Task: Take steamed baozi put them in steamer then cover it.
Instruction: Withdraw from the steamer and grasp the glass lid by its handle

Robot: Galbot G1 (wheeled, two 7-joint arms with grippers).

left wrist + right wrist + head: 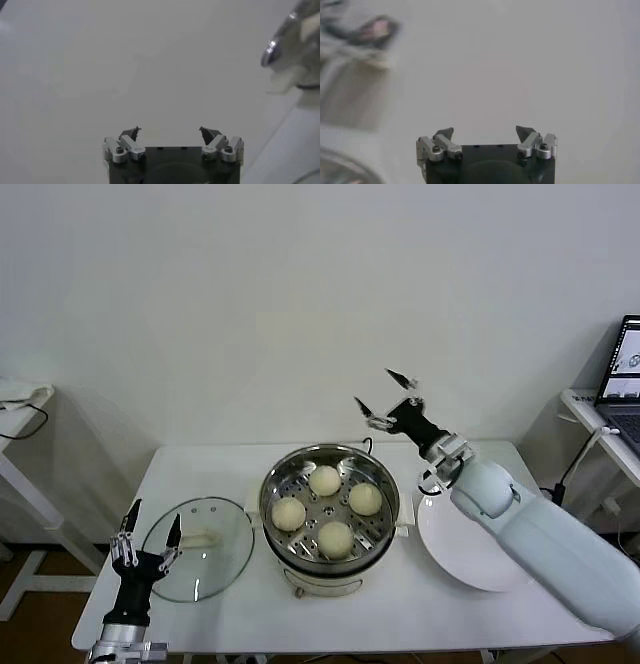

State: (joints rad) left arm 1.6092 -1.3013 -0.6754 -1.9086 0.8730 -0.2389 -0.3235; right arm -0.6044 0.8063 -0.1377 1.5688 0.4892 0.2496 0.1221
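So going left to right: the left gripper [146,530] hangs well up over the front-left corner of the white table [200,464], claw spread wide and holding nothing, pointing up. Right beside it the glass cover [200,548] lies flat on the table, cream handle [203,539] facing up, its rim just beside the steamer [330,514] on that side.

The steamer is in the middle of the table, lid off, and all four steamed baozi [324,480] are already sitting on the perforated tray inside. To its right there's a white plate [470,554] with nothing on it, near the pot.

The right gripper [385,394] hangs up in the air behind and right of the steamer, claw wide too, nothing in it.

My read: the loading part looks done, and only the covering is left. Next move probably falls to the left arm, since the cover is right there. It'd need to come down over the handle, pinch it, lift, carry it across and set it centred on the pot rim. Glass lid, smallish handle, so a sloppy grip could let it tilt.
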